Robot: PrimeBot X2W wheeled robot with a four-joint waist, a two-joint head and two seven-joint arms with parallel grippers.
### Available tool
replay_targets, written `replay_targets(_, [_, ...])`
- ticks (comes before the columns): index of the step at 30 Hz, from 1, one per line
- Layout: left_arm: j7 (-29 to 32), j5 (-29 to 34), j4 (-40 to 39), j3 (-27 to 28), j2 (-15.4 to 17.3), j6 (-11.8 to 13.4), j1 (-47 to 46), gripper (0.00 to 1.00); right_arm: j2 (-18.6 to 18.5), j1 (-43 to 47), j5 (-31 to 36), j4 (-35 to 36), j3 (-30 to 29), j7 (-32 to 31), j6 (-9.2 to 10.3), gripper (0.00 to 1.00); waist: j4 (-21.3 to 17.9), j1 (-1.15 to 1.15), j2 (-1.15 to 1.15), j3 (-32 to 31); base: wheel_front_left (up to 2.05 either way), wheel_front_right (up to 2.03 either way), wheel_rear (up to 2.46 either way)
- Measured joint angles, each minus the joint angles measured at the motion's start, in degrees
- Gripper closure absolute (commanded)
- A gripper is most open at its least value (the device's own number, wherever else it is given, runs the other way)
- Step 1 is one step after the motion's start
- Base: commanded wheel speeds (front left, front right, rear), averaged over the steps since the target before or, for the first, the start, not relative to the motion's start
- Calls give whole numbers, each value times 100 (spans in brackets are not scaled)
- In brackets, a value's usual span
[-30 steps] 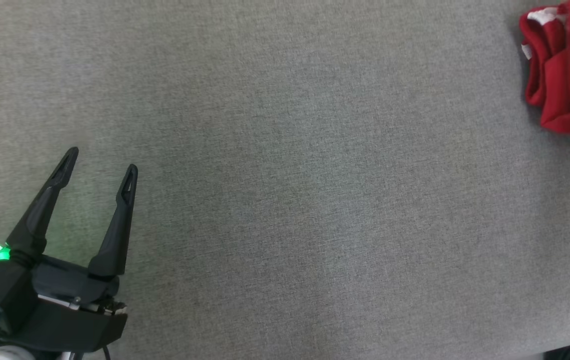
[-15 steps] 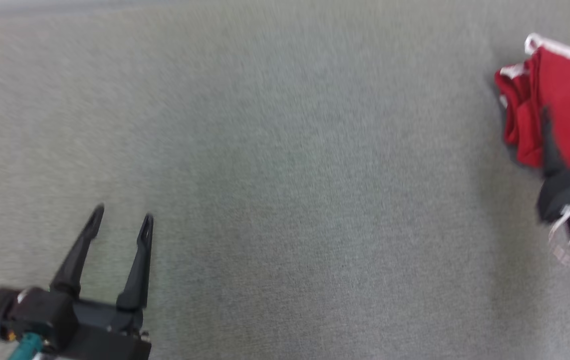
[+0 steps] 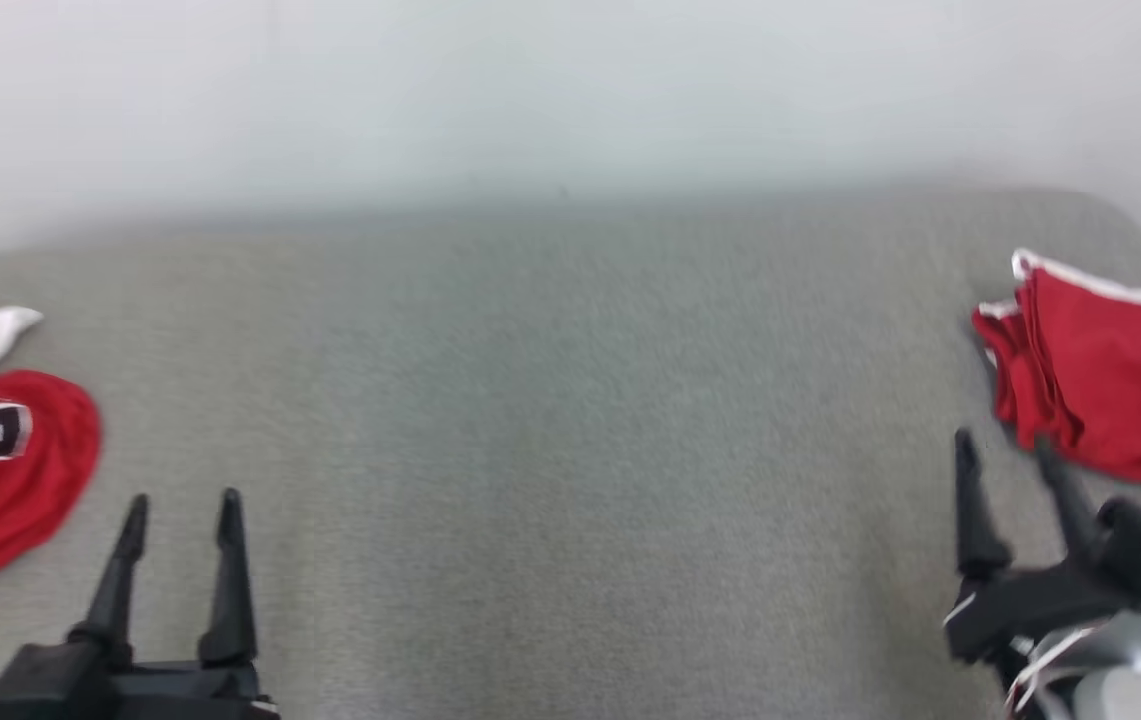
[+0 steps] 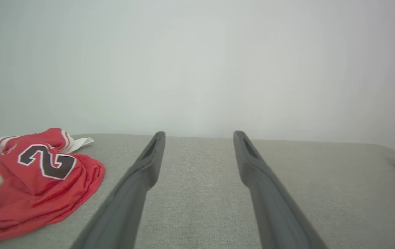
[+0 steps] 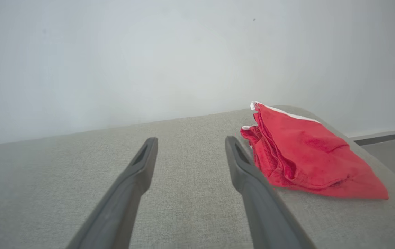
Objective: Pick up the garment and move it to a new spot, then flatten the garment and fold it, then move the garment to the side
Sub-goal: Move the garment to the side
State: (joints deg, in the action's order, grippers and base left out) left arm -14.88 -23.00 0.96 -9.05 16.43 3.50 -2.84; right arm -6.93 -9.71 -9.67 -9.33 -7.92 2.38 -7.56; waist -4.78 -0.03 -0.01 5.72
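Nearest, the left gripper (image 3: 183, 498) is noted low at the left of the head view. Its two dark fingers are spread and pointed away over the grey fabric surface (image 3: 570, 420), with nothing held between them. The right gripper (image 3: 1005, 445) is recorded low at the right, somewhat blurred, its fingers likewise spread and empty.

Further out, left side: a crumpled red jersey (image 3: 0, 480) is seen lying on the surface, just beyond and to the left of the left gripper and apart from it. A dark numeral edged in white is shown on top, and white trim is bunched at its far edge.

Right side: a folded red garment (image 3: 1095, 400) with a white hem is laid near the surface's rounded right corner, just beyond the right gripper's fingertips. In the right wrist view one finger is seen close beside the stacked folds; contact cannot be determined.

The two garments are set well apart, with bare fabric between them. Farthest, a plain white wall (image 3: 570, 90) is seen behind the surface's back edge.
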Motion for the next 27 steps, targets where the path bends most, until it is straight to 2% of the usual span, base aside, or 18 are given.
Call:
replay_targets(1, [-14,11,-80,216,-74,-111,62,0,101,165,-149,-14,101,41,1,0,89,0,0,-188,0,0,0])
replay_targets(7, [-15,158,-170,721,-341,-514,416,0,276,549,-360,-129,536,49,1,0,398,1,0,-560,0,0,0])
replay_targets(12, [-15,333,220,732,-346,-654,760,0,320,755,-269,-234,770,-107,1,0,585,1,0,-737,0,0,0])
replay_targets(21, [482,434,692,517,-286,-563,856,0,375,875,144,-276,597,-492,1,0,681,2,1,-835,0,0,0])
replay_targets(27, [676,476,601,512,-236,-475,842,0,394,918,246,-93,404,-801,1,0,607,2,2,-839,0,0,0])
